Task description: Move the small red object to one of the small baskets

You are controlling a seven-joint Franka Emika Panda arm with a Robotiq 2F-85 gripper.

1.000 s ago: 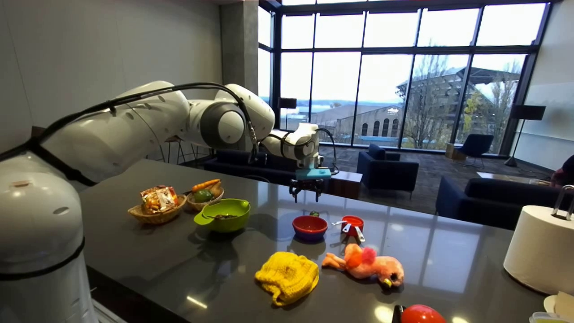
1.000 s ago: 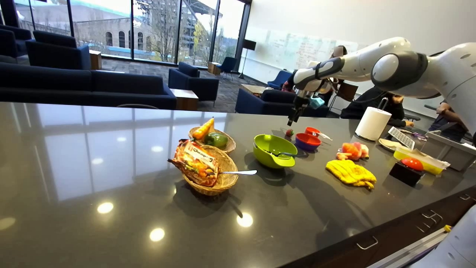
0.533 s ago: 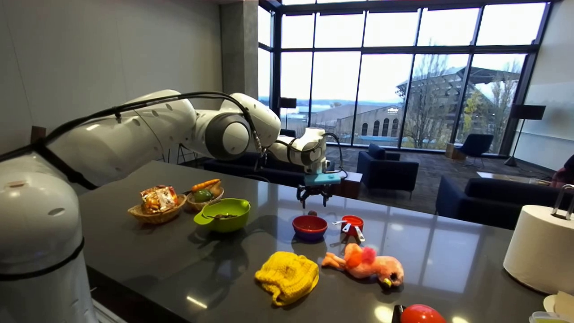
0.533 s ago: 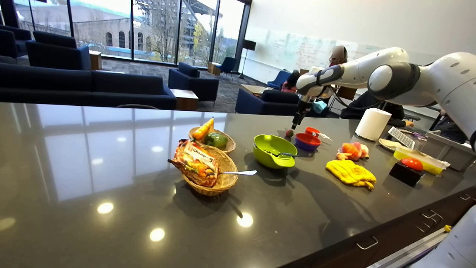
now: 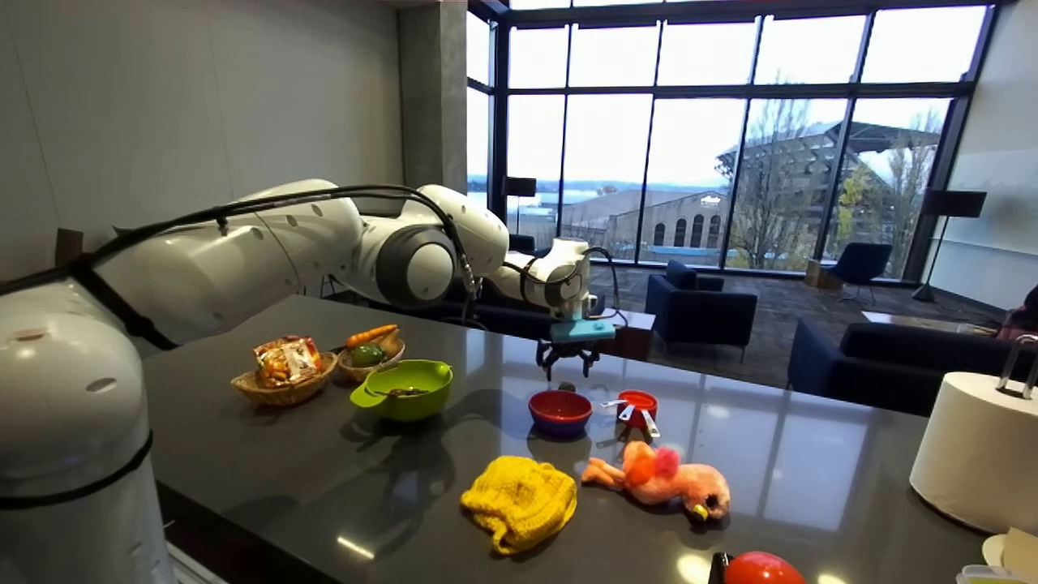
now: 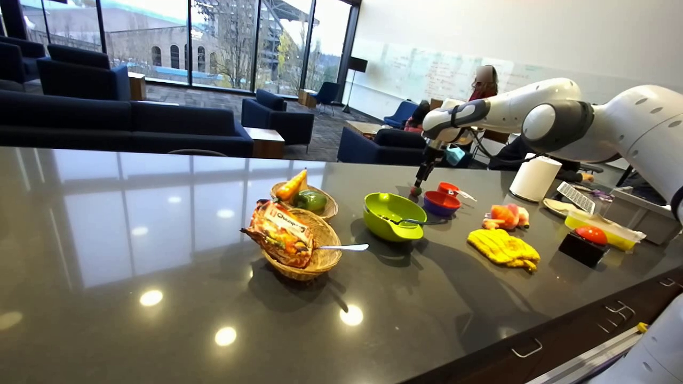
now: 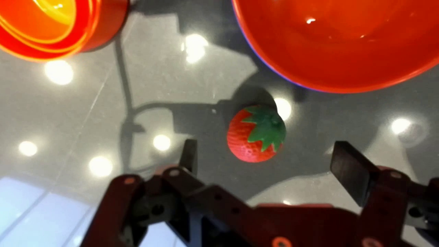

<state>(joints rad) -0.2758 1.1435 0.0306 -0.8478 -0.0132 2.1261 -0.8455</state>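
Likely pre-grasp: gripper [image 5: 567, 374] is hovering near strawberry [image 7: 253, 135] — jaws standing apart, holding nothing. Next move is probably calling for lowering, centring, then closing

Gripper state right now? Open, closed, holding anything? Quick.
Gripper: open, holding nothing; in the wrist view the strawberry sits ungripped, with a visible gap to each jaw.
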